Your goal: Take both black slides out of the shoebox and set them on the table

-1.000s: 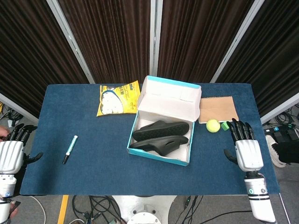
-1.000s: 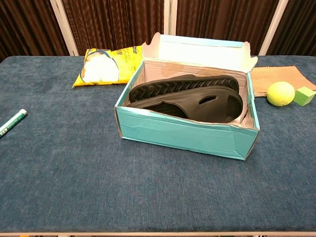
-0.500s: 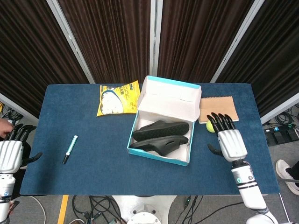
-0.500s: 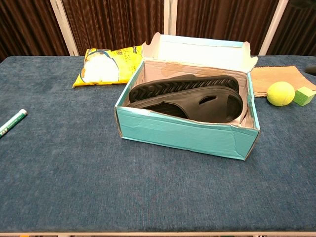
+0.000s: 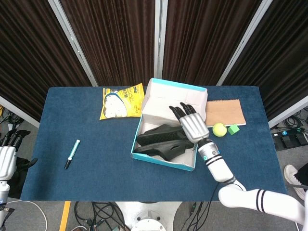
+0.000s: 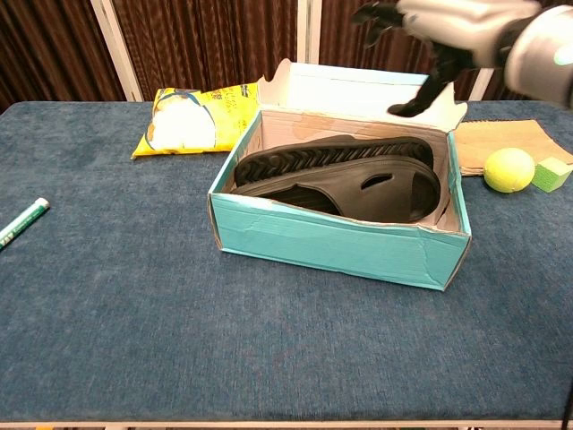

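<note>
Two black slides (image 5: pixel 163 140) (image 6: pixel 345 177) lie on their sides, one against the other, inside the open turquoise shoebox (image 5: pixel 138 150) (image 6: pixel 331 242) at the middle of the blue table. My right hand (image 5: pixel 190 123) (image 6: pixel 448 27) hovers above the box's right half with fingers spread, holding nothing and clear of the slides. My left hand (image 5: pixel 7 156) hangs open off the table's left edge, far from the box; the chest view does not show it.
A yellow snack bag (image 5: pixel 122 101) (image 6: pixel 192 119) lies behind the box to the left. A brown notebook (image 5: pixel 225 111), a tennis ball (image 5: pixel 219 129) (image 6: pixel 508 169) and a green cube (image 5: pixel 233 129) sit right of it. A marker (image 5: pixel 72 153) (image 6: pixel 21 221) lies at left.
My right hand has swept left from the table's right edge, past the tennis ball, to above the shoebox. The left hand has drifted slightly down and left. The slides have not moved.
</note>
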`<control>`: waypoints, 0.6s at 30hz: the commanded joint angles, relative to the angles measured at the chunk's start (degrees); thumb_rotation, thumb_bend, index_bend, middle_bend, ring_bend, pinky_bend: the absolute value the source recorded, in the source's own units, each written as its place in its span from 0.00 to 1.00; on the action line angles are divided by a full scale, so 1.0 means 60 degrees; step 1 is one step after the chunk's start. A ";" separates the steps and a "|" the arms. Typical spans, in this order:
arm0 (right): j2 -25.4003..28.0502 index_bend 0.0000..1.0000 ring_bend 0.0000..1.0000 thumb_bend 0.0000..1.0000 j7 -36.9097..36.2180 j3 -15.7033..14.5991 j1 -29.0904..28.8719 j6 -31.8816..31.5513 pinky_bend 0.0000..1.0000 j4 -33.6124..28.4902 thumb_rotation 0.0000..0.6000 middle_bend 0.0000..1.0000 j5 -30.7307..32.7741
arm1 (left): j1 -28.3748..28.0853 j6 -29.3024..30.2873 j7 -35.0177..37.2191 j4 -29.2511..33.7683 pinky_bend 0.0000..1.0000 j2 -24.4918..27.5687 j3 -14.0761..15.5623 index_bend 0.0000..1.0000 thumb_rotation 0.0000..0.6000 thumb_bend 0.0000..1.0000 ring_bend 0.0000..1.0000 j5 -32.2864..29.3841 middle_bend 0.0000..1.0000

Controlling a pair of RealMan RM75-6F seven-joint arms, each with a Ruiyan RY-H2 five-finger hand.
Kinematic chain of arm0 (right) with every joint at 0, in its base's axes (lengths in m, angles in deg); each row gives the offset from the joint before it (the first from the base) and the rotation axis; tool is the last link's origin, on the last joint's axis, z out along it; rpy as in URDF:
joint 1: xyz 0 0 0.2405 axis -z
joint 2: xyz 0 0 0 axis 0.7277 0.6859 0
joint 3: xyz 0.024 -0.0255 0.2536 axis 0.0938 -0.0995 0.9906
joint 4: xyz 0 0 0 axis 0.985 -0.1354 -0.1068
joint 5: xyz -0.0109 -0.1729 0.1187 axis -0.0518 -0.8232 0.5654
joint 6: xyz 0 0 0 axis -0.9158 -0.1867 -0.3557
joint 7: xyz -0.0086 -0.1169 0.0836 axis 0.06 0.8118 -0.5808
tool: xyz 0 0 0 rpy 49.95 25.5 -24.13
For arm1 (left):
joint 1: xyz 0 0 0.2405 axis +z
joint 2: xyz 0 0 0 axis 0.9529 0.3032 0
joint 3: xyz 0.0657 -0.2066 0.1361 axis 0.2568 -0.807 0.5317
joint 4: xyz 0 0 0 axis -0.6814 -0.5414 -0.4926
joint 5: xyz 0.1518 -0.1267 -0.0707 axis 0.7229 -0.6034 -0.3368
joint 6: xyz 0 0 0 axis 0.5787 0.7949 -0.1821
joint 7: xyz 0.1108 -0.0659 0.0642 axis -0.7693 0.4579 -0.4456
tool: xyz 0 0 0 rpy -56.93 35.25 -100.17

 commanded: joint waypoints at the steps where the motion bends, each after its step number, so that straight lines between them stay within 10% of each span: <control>1: -0.0684 0.00 0.01 0.16 0.0412 0.0007 -0.0539 0.0227 0.14 0.0669 1.00 0.16 0.0450 | 0.0005 -0.0047 0.0025 -0.0027 0.32 0.0032 0.0021 0.21 1.00 0.07 0.11 -0.0007 0.20; 18: -0.2030 0.00 0.03 0.09 0.1028 -0.0284 -0.1859 0.0468 0.17 0.1943 1.00 0.18 0.1348 | 0.0108 -0.0080 0.0672 -0.0535 0.32 -0.0023 0.0056 0.21 1.00 0.07 0.11 -0.0038 0.20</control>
